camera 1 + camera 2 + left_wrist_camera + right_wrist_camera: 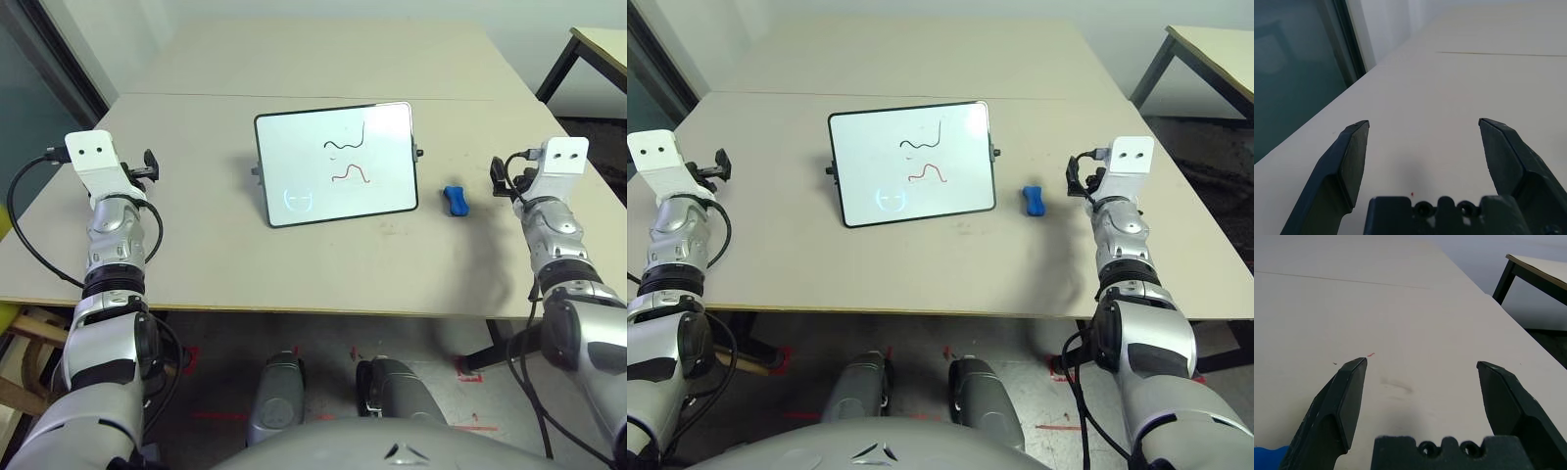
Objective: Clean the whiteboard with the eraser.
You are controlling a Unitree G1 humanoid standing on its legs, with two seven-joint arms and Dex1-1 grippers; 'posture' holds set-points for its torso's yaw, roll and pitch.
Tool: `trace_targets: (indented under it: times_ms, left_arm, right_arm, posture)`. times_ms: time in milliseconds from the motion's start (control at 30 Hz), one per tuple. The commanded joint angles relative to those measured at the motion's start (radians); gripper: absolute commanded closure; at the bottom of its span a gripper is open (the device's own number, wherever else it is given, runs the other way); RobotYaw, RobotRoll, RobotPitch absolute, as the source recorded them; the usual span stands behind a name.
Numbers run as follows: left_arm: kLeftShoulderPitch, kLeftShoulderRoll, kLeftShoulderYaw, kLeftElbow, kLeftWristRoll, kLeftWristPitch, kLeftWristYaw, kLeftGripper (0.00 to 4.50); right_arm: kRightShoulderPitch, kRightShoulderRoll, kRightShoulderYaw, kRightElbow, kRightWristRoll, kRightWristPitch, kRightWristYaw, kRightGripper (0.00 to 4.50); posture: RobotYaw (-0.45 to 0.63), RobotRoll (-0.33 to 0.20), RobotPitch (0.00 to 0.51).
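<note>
The whiteboard lies in the middle of the table, with a black squiggle, a red squiggle and a faint blue circle on it. The small blue eraser rests on the table just right of the board. My right gripper hovers right of the eraser, open, with nothing between its fingers; a blue corner of the eraser shows beside it. My left gripper is at the table's left side, well away from the board, open and holding nothing.
The beige table has its front edge close to my body, and a seam runs across it behind the board. A second table with black legs stands at the back right. A dark glass wall runs along the left.
</note>
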Motion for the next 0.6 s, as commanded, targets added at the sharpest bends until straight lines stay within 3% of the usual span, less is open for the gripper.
trace_targets:
  times_ms: [33, 200, 367, 600]
  left_arm:
    - [-0.004, 0.002, -0.014, 0.006, 0.019, -0.007, 0.003, 0.00]
    - [-0.023, 0.000, -0.021, 0.015, 0.022, -0.010, -0.024, 0.00]
    - [-0.045, 0.023, -0.025, -0.003, -0.010, -0.007, -0.185, 0.00]
    - [-0.086, 0.093, -0.027, 0.016, -0.068, 0.004, -0.504, 0.00]
  right_arm:
    - [0.006, -0.003, 0.000, -0.002, -0.002, -0.011, -0.001, 0.05]
    - [0.029, 0.003, -0.006, -0.043, 0.012, -0.005, 0.016, 0.05]
    - [0.036, 0.000, 0.009, -0.143, 0.018, 0.111, 0.035, 0.05]
    - [-0.003, -0.032, 0.071, -0.403, 0.006, 0.617, 0.069, 0.05]
  posture:
    - [0.32, 0.000, 0.046]
    - [0.30, 0.000, 0.052]
    - [0.29, 0.000, 0.055]
    - [0.28, 0.000, 0.047]
